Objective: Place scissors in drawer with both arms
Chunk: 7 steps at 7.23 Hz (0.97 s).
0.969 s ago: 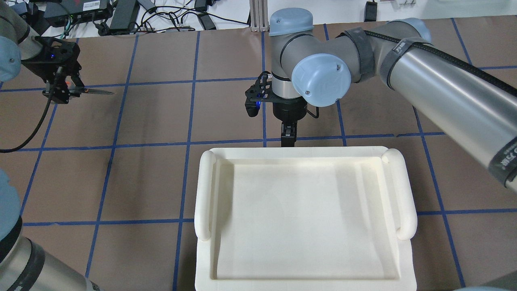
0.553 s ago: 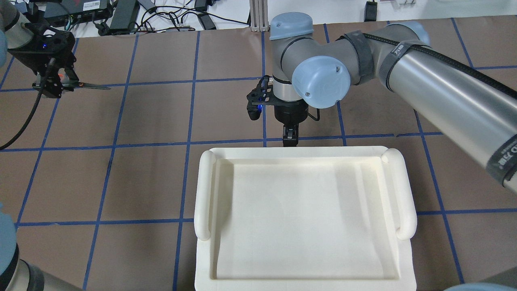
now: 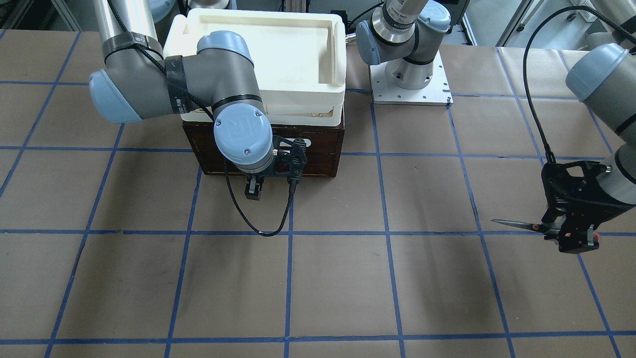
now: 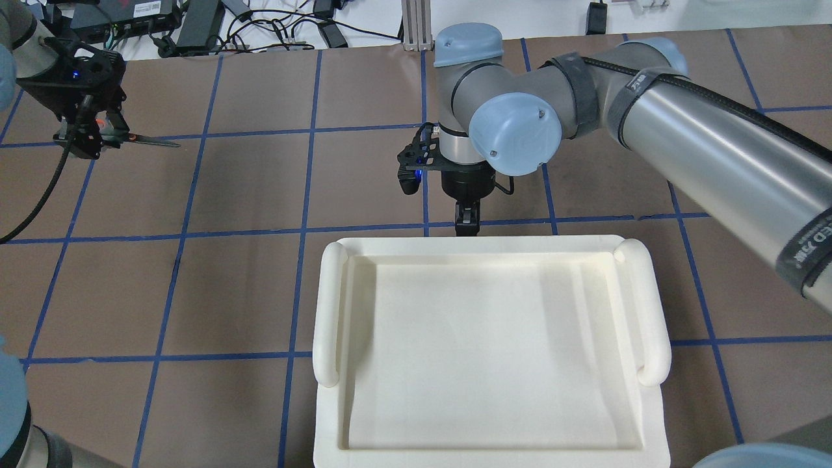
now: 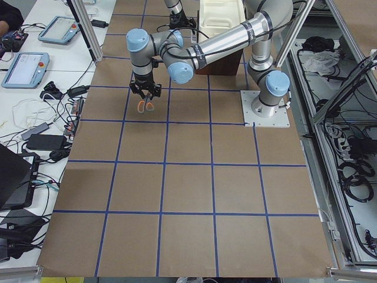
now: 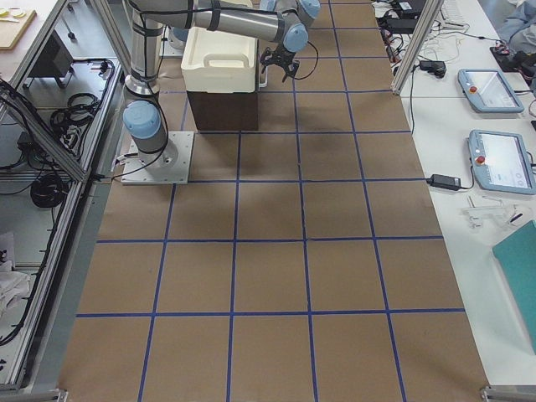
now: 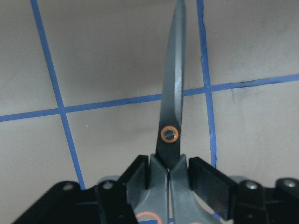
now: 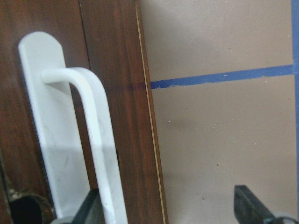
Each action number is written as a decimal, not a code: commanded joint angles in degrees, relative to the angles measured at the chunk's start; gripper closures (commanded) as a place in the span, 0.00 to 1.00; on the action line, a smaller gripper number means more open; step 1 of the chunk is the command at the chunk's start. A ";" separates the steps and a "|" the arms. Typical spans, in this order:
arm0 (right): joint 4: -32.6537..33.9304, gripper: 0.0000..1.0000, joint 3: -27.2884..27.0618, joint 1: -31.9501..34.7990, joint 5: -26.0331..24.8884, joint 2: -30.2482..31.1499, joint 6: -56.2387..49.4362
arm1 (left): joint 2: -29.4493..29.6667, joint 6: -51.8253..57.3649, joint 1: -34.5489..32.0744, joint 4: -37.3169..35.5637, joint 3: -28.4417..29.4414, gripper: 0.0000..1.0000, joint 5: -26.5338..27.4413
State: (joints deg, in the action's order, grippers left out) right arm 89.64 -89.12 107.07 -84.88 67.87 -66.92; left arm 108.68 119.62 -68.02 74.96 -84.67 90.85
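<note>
Scissors (image 3: 521, 224), blades closed, hang level; brown drawer (image 3: 323, 151) shut.

White lettering on the black strap (image 4: 808, 250) round my right arm (image 4: 715, 149), at four o'clock in the overhead view, reads "ED" plus characters too blurred to make out. A second strap (image 4: 640, 81), at two o'clock, bears unreadable white marks.

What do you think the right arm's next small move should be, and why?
Probably nudge the right gripper sideways so the handle sits centred between its open fingers, ready to close. The drawer looks shut, the handle lies close to one finger rather than in the middle, and the left gripper holds the scissors off the table, waiting.
</note>
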 commanded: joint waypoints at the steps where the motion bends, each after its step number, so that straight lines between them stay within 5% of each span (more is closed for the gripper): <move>1: 0.10 0.00 0.00 -0.02 -0.02 -0.28 -0.06 | 0.04 0.00 0.08 0.27 -0.14 1.00 0.02; 7: 4.05 0.00 0.00 0.06 -0.11 -0.20 0.03 | 0.74 0.18 0.00 0.36 -0.14 1.00 1.43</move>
State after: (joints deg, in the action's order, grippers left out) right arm 92.41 -89.09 107.08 -84.98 67.67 -66.89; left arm 109.28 119.76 -67.96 75.32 -84.80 92.31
